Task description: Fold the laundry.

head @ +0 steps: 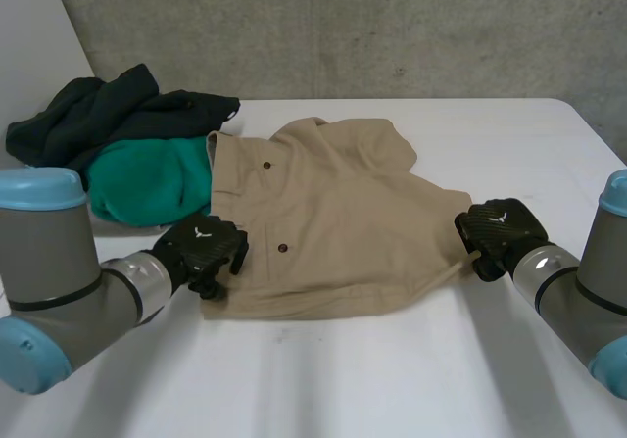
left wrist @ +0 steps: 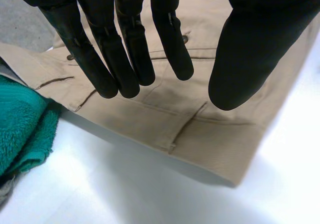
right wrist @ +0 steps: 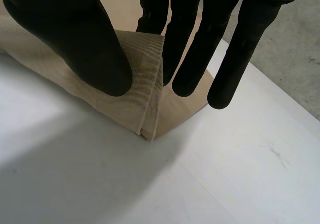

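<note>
Concrete wall (head: 392, 26) at the far side, bare grey; white table (head: 392, 379) in front of it.

Beige twill garment with dark buttons (head: 333, 232) lies spread at the table's middle, mostly flat, with loose folds at its far edge. Far left: a crumpled dark green garment (head: 108, 115). Just near of it is a teal terry towel (head: 147, 178), which touches the beige garment's left edge.

Left hand (head: 201, 245) sits at the garment's near-left corner. Right hand (head: 502, 227) is at its right edge, where the cloth narrows to a point.

The left wrist view adds what the head view hides. The left hand (left wrist: 125, 48) is released, fingers (left wrist: 170, 43) straight and the thumb held apart, above a stitched band at the corner of the garment (left wrist: 210, 139). One dark button (left wrist: 185, 38) shows between finger and thumb, and the towel (left wrist: 22, 124) lies beside the corner.

The right wrist view shows the right hand (right wrist: 85, 38) grasping a doubled hem of the garment (right wrist: 135, 98). The thumb is on one face and the straight fingers (right wrist: 235, 48) on the other. The weave shows as fine diagonal ribs.

Each hand's back carries a small pale emblem in the head view, too small to read.
</note>
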